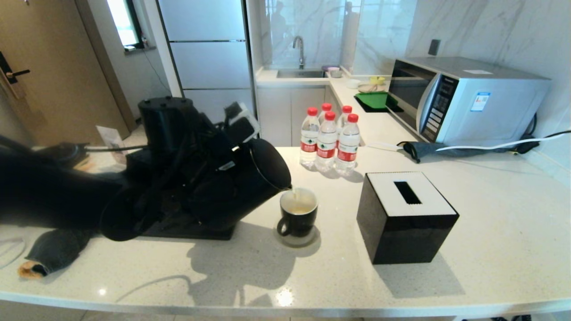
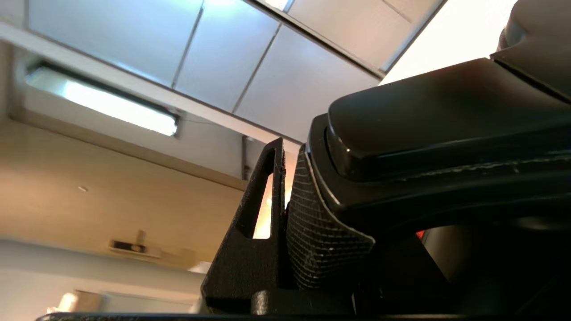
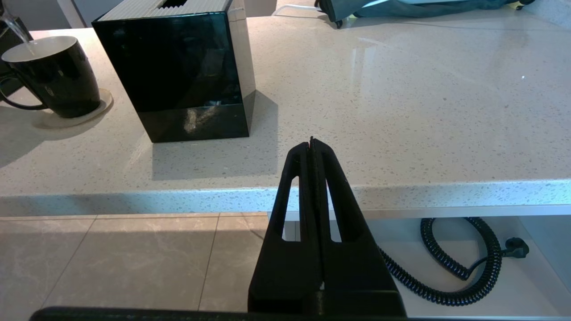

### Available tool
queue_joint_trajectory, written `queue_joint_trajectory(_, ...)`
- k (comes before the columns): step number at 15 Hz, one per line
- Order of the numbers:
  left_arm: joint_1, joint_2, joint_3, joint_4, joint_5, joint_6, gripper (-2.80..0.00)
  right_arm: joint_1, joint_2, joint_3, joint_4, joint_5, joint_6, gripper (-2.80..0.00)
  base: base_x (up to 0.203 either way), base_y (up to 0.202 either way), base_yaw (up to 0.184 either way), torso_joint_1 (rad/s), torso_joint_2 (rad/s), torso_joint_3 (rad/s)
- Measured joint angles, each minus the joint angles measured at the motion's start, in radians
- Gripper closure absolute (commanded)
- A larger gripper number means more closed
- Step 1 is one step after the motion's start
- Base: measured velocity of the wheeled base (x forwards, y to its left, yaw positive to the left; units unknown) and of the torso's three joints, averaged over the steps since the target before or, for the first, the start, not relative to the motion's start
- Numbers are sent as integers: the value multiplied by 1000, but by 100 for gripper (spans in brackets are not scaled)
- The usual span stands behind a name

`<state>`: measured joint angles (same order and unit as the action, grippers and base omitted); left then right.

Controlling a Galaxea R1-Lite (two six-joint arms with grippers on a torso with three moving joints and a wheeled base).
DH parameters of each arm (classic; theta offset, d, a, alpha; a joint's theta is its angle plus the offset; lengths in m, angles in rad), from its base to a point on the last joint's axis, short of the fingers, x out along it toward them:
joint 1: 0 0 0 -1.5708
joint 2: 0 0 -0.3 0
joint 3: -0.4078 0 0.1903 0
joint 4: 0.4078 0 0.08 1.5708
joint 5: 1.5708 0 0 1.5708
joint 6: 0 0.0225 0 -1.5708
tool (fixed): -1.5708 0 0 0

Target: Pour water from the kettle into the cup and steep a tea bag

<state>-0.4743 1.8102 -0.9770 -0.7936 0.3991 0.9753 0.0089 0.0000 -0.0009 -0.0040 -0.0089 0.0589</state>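
Left fingers [image 2: 285, 214] clamped on tilted kettle [image 1: 241, 187] over cup [image 1: 298, 217], tissue box [image 1: 403, 218] beside; right fingers [image 3: 312, 154] together.

Tilted black kettle [image 1: 241, 187] streams water [image 1: 293, 195] into black cup [image 1: 298, 217].

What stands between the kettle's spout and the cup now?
Nothing visible. The left gripper holds the tilted kettle by its handle, the spout just over the cup, and the water falls straight in.

A black tissue box [image 1: 407, 218] with a white slotted top is sitting on the counter [image 1: 490, 232]; red-capped bottles [image 1: 330, 140] are standing behind, and a microwave [image 1: 464, 100] is resting near what is possibly a folded umbrella [image 1: 428, 149].
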Motion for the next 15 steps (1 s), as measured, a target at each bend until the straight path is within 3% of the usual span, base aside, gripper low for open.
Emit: queue_joint_trajectory(15, 2, 0, -6, -4, 0, 17, 0, 0, 0, 0, 0, 0, 0, 0, 0, 0, 0, 0, 0, 0)
